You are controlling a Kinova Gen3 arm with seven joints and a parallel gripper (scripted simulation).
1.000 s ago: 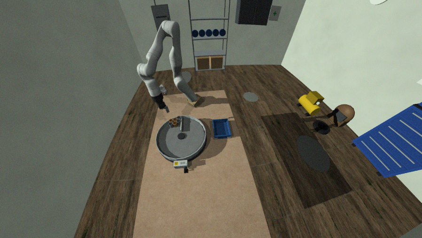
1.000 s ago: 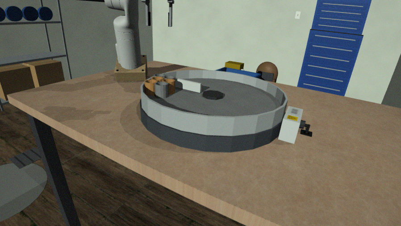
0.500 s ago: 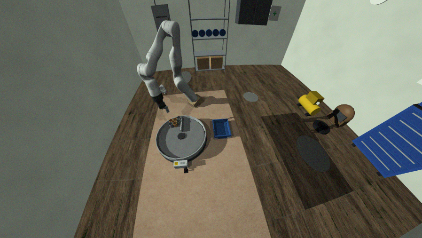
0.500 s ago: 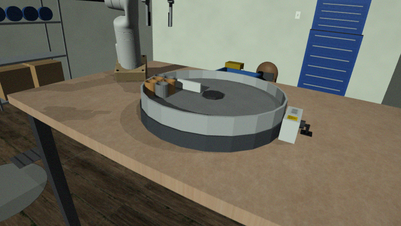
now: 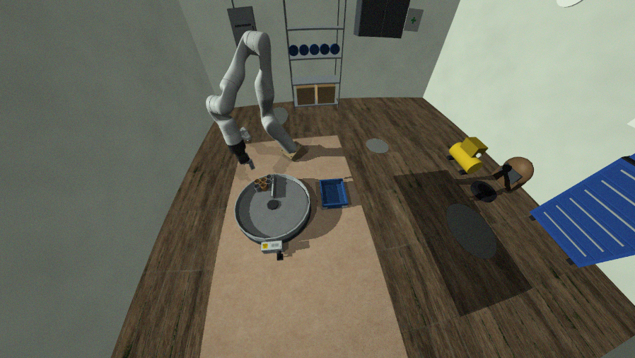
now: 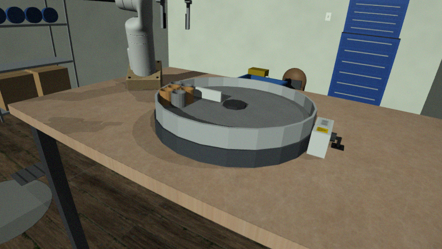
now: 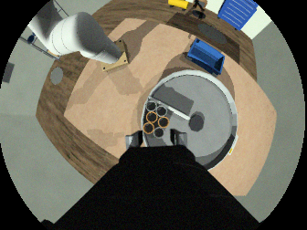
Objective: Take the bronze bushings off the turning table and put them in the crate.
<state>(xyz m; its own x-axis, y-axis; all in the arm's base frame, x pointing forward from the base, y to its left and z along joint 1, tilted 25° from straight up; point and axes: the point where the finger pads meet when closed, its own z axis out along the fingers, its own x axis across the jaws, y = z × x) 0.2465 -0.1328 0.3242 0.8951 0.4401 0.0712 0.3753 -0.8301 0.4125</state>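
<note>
- Top view: the gripper (image 5: 248, 163) hangs spread and empty above the turning table's (image 5: 248, 225) rim. The bronze bushings (image 5: 263, 181) cluster just beyond the fingertips, inside the rim; the blue crate (image 5: 333, 192) sits just right of the table.
- Exterior view: both fingers (image 6: 187, 14) hang well above the bronze bushings (image 6: 167, 92) and a steel bushing (image 6: 177, 98).
- Wrist view: the bronze bushings (image 7: 157, 121) lie directly ahead of the fingertips; the crate (image 7: 205, 56) lies farther off.

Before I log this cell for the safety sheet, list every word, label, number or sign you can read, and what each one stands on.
No words or numbers can be read.
Green cross, no text: on the white wall sign.
Yellow label and a barcode-like patch: on the white box beside the turning table; too small to read.
Line of print on the grey wall panel: blurred, unreadable.
</note>
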